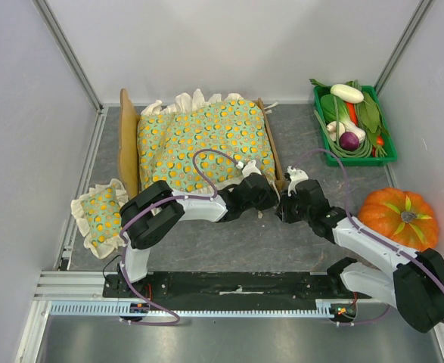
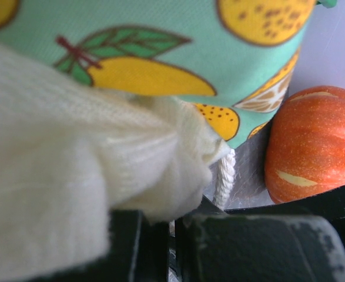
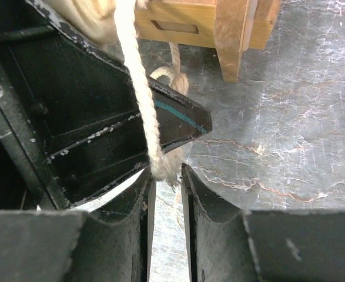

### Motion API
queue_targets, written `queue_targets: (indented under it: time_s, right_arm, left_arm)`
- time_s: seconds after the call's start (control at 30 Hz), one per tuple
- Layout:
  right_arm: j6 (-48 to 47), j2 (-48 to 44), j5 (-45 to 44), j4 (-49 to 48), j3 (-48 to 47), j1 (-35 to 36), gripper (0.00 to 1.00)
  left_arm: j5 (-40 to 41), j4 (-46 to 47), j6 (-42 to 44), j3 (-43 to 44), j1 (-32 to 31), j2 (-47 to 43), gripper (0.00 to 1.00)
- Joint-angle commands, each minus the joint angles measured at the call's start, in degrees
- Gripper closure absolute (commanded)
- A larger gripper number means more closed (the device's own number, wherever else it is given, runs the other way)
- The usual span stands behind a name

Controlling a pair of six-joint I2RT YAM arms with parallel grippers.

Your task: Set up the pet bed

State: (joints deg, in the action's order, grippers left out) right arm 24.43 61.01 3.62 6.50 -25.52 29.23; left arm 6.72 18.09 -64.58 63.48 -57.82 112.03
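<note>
The pet bed (image 1: 270, 140) looks light, and the risk starts there: a pull on the cushion (image 1: 203, 136), which lies across it from the headboard (image 1: 128, 140) to the foot rail, could drag or tip the whole frame. The left gripper (image 2: 173, 226) is clamped tight on the cushion's cream frill (image 2: 72, 164); if the bunched knit slips out, that corner falls rumpled. The right gripper (image 3: 166, 171) has its jaws a narrow slit apart, with a white cord (image 3: 138, 88) running down to their tips. I cannot tell whether it pinches the cord or only brushes it. A tug could snag the cord on the left gripper's finger just beside it, or the two tools could knock together.

Seen from above, the bed sits toward the far left of the table (image 1: 229, 242). Its near right corner lies at 12 o'clock of the left gripper, very close, and at 12 o'clock of the right gripper, near. The pumpkin (image 1: 399, 219) lies at 3 o'clock of the right gripper, apart
</note>
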Motion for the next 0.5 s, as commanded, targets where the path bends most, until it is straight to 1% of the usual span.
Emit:
queue_targets:
  time_s: [0.0, 0.1, 0.13, 0.17, 0.3, 0.37, 0.47]
  right_arm:
    - [-0.4, 1.2, -0.5, -3.8, -0.7, -0.2, 0.70]
    - [-0.2, 1.1, -1.5, -6.1, -0.1, -0.2, 0.73]
    - [-0.1, 1.2, -1.6, -6.0, -0.1, -0.2, 0.78]
    - [-0.1, 1.3, -1.5, -6.1, -0.1, -0.2, 0.86]
    - [-0.1, -0.3, -1.1, -4.8, 0.2, -0.2, 0.92]
    - [0.1, -1.1, -1.3, -3.6, 0.5, -0.1, 0.97]
    - [0.4, -2.9, -2.3, -1.6, 0.9, -0.2, 0.98]
  left_arm:
    - [-0.8, 2.7, 0.5, -0.2, 0.5, 0.5, 0.98]
    - [-1.1, 3.0, 0.3, -0.3, 0.5, 0.6, 0.98]
    - [-1.2, 3.2, 0.2, -0.3, 0.5, 0.6, 0.98]
    - [-1.2, 3.1, 0.2, -0.2, 0.5, 0.6, 0.98]
    - [-0.9, 3.1, 0.2, -0.7, 0.6, 0.3, 0.98]
    - [-0.9, 3.2, 0.1, -0.8, 0.8, 0.2, 0.98]
    - [-0.7, 3.2, 0.1, -1.0, 0.9, 0.0, 0.98]
